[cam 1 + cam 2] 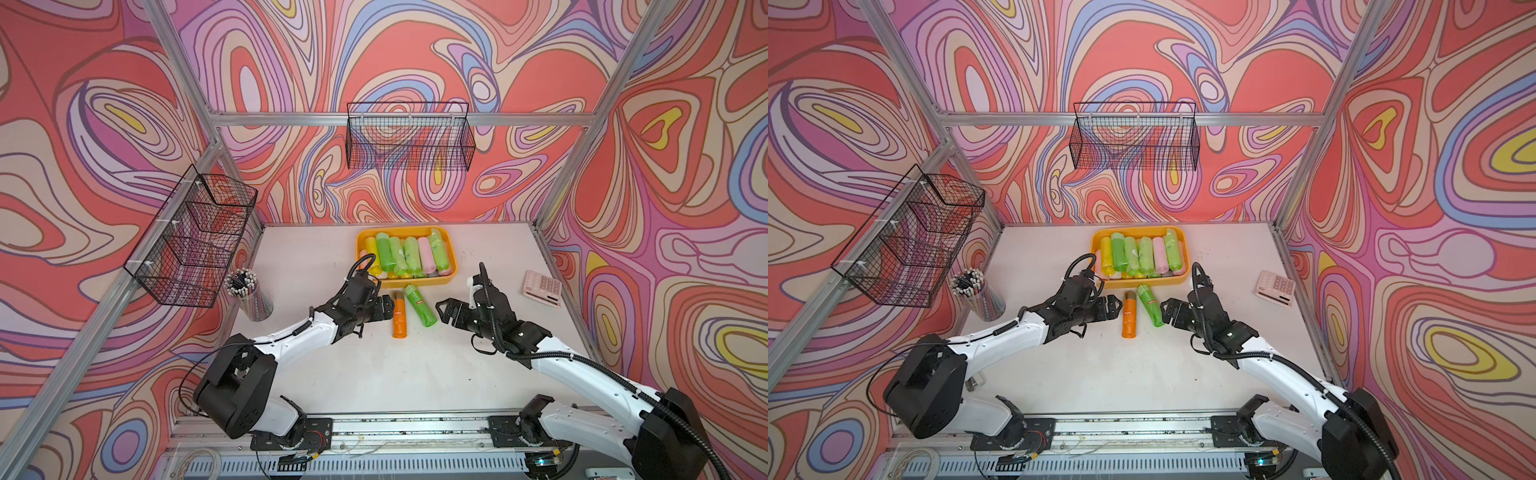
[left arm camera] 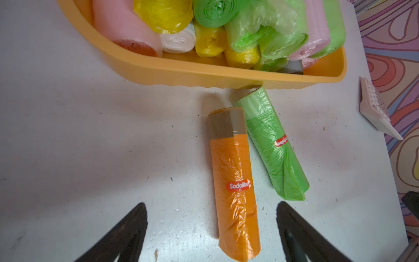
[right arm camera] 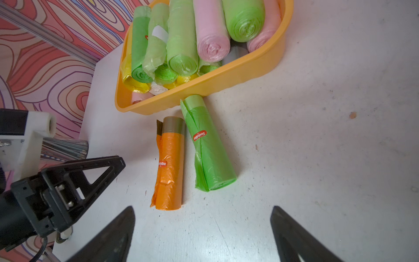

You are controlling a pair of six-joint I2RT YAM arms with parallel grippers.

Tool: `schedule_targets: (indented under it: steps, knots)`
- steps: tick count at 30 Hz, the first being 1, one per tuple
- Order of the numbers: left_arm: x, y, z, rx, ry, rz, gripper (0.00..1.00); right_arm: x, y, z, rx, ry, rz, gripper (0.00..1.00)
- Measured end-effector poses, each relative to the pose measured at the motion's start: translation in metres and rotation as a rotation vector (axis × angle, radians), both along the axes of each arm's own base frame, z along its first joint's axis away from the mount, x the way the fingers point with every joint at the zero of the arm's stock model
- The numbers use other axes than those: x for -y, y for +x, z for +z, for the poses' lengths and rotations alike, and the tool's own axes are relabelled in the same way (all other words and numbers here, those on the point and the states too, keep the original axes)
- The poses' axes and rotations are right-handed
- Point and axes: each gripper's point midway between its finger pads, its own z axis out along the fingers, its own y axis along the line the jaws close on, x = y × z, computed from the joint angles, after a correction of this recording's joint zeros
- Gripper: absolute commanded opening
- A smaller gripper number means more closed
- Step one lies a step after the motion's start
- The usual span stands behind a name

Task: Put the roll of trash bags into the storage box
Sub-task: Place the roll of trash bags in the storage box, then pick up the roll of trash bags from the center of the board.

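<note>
Two rolls of trash bags lie outside the storage box (image 1: 436, 281), on the worktop (image 1: 374, 374) just in front of its front wall. The box already holds many rolls in green, pink and yellow, stacked side by side.

The orange roll (image 1: 399, 316) lies with its long axis pointing from the robot toward the box, and its brown-taped end is the end nearer the box. The green roll (image 1: 420, 304) lies just beside it on the right arm's side and is turned a little: its far end reaches the wall of the box and its near end swings toward the right arm. I cannot tell whether the two rolls touch.

The left hand (image 1: 384, 308) is open and grips nothing. It is just beside the orange roll, and in the left wrist view the near end of this roll shows between the two fingers (image 2: 133, 226), with a free gap on each side. The fingers stand across the long axis, so I judge that the hand must only come down and close on the width of the roll.

The right hand (image 1: 445, 312) is also wide open and empty. It is near the green roll's lower end, a little apart from it. So the left arm is nearer to the orange roll, the right arm to the green one.
</note>
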Motion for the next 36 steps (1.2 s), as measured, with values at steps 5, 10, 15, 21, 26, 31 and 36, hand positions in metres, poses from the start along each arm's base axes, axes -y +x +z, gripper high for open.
schedule_targets:
  steps: [5,10,15,21,26,31,36]
  knots:
    - [0.018,0.002,-0.023,-0.050,-0.045,-0.031,0.68,0.002,-0.003,0.005,0.001,0.016,-0.009,0.95]
    - [0.028,0.001,-0.047,-0.109,-0.048,-0.054,0.56,0.003,-0.005,0.010,0.010,0.038,-0.020,0.95]
    - [0.041,0.008,-0.050,-0.108,-0.056,-0.073,0.53,0.004,-0.006,0.007,0.000,0.035,-0.024,0.95]
    - [0.054,0.014,-0.058,-0.121,-0.052,-0.089,0.52,0.006,-0.006,0.006,0.000,0.029,-0.030,0.95]
    - [0.059,0.016,-0.062,-0.124,-0.049,-0.095,0.50,0.006,-0.006,0.006,-0.001,0.027,-0.033,0.96]
    - [0.059,0.016,-0.062,-0.126,-0.048,-0.094,0.39,0.006,-0.006,0.005,-0.002,0.026,-0.033,0.95]
    - [0.060,0.016,-0.063,-0.125,-0.045,-0.092,0.35,0.005,-0.005,0.002,-0.011,0.021,-0.031,0.95]
